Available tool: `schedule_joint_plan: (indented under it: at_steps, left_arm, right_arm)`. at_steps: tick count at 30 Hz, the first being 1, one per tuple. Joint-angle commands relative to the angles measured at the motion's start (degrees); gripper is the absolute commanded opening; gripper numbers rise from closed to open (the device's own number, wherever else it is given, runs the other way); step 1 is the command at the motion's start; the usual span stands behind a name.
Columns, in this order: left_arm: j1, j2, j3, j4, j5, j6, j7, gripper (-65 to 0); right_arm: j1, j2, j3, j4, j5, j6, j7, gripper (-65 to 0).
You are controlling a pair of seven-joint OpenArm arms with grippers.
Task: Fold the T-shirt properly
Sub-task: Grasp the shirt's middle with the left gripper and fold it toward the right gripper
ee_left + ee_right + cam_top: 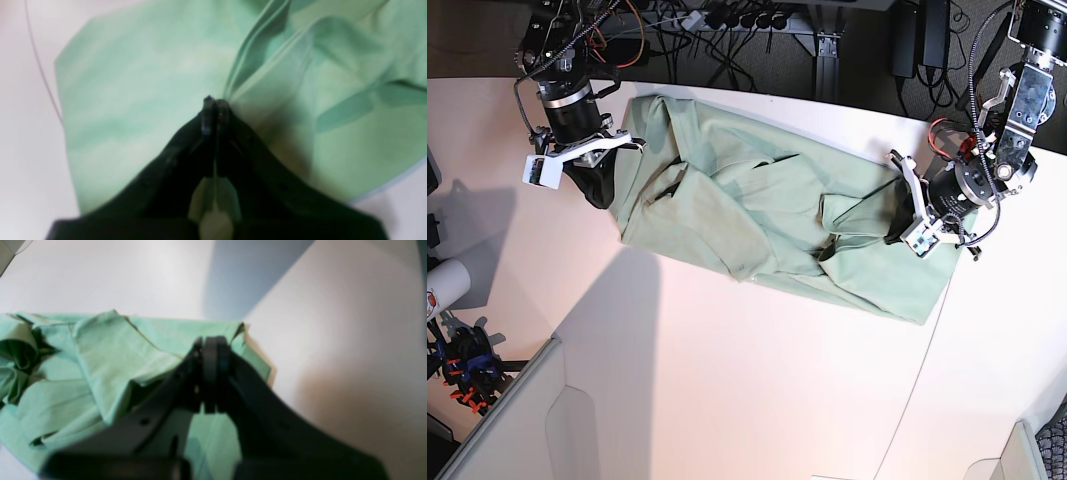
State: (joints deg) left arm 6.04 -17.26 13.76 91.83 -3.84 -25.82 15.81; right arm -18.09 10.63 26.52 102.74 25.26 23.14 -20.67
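Note:
The pale mint-green T-shirt (767, 215) lies rumpled across the back of the white table (727, 380). My left gripper (215, 103) is shut, and folds of the T-shirt (133, 83) run straight into its closed fingertips. In the base view this left gripper (899, 212) sits on the shirt's right part. My right gripper (210, 346) is shut at the edge of the T-shirt (110, 353), near a corner, with cloth under its fingers. In the base view the right gripper (605, 178) is at the shirt's left edge.
Cables and power strips (727, 20) run behind the table's back edge. A thin wire (40, 63) lies on the table by the shirt's right end. A white bin or tray wall (517, 420) stands at the front left, beside clutter on the floor (462, 365).

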Motion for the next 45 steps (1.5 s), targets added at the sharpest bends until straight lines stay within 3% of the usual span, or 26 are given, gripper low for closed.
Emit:
schedule_joint_plan:
  at_steps: [1, 6, 10, 14, 15, 18, 21, 26, 31, 37, 45]
  left_arm:
    - [-0.79, 0.33, 0.31, 1.81, -0.66, -0.63, -1.49, -65.0]
    - [-0.76, 1.38, 5.86, 2.8, -1.55, -3.19, -1.46, -65.0]
    - [-0.83, 1.42, 11.37, 2.8, -0.76, -3.17, -1.64, -65.0]
    - [-1.11, 2.14, 12.04, 3.39, 0.52, -3.1, -1.9, -65.0]
    - [-1.16, 2.14, 12.04, 4.07, 0.46, -3.1, -1.88, -65.0]
    - [-1.11, 1.86, 12.04, 8.02, 0.35, -3.1, -0.92, -65.0]
    - [-1.09, 1.29, 12.04, 13.22, -0.24, -3.1, 1.99, -65.0]
    - [-1.11, -2.14, 11.74, 19.37, -1.09, -3.08, 3.67, -65.0]
    - [-1.09, -5.55, 10.34, 20.72, -2.86, -2.93, 4.87, -65.0]
    - [-0.92, -9.64, 7.43, 20.72, -3.65, -2.89, 5.44, -65.0]
    - [-0.74, -10.6, 1.86, 20.72, -7.78, -2.91, 6.99, -65.0]
  right_arm:
    - [0.28, 0.76, 0.37, 1.01, 0.7, 0.24, 1.36, -65.0]
    - [0.28, 0.76, 0.37, 1.01, 0.66, 0.22, 1.38, -65.0]
    - [0.28, 0.76, 1.29, 0.96, 0.2, 0.17, 1.36, -65.0]
    - [0.26, 0.76, 4.55, 0.96, 0.33, -0.63, 1.31, -65.0]
    - [0.22, 0.79, 5.53, 0.92, 0.83, -0.85, 1.27, -62.0]
    - [0.09, 0.79, 8.0, 0.85, 3.8, -0.85, -0.66, -43.1]
    - [-0.83, 0.76, 8.22, 0.81, 5.05, -0.83, -2.1, -33.5]
    - [-3.41, 0.79, 7.96, -2.49, 5.68, -0.83, -2.12, -32.3]
    - [-3.54, 0.74, 7.96, -7.3, 8.81, -0.57, -2.93, -24.4]
    - [-3.52, 0.72, 6.12, -9.62, 9.92, -0.33, -4.68, -24.3]
    - [-2.93, -2.49, 2.56, -9.62, 11.02, -0.35, -5.33, -24.3]
